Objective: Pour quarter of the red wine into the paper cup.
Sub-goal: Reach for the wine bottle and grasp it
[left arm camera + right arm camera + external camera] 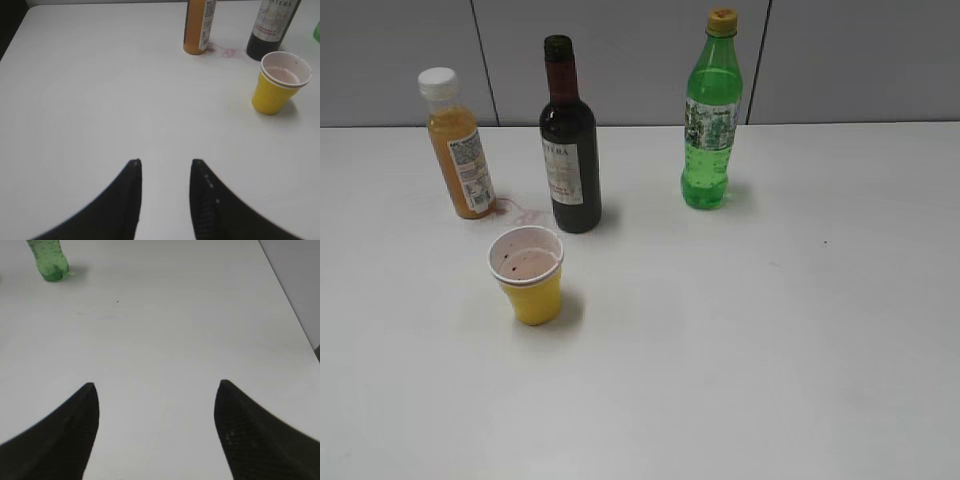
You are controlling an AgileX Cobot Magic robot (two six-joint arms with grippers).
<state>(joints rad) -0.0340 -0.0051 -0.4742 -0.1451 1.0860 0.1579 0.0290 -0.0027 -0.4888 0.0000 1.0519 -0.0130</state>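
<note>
The red wine bottle (pixel 568 140), dark glass with a maroon neck, a white label and no cap, stands upright at the back of the white table; its lower part also shows in the left wrist view (pixel 271 27). The yellow paper cup (pixel 529 275) stands just in front of it, its white inside stained pinkish; it shows in the left wrist view (pixel 280 82) too. My left gripper (pixel 165 162) is open and empty over bare table, well short and left of the cup. My right gripper (pixel 156 385) is wide open and empty. Neither arm shows in the exterior view.
An orange juice bottle (pixel 458 145) with a white cap stands left of the wine, also in the left wrist view (pixel 198 25). A green soda bottle (pixel 711 115) stands at the back right, also in the right wrist view (pixel 49 260). A faint red stain (pixel 520 213) lies between juice and wine.
</note>
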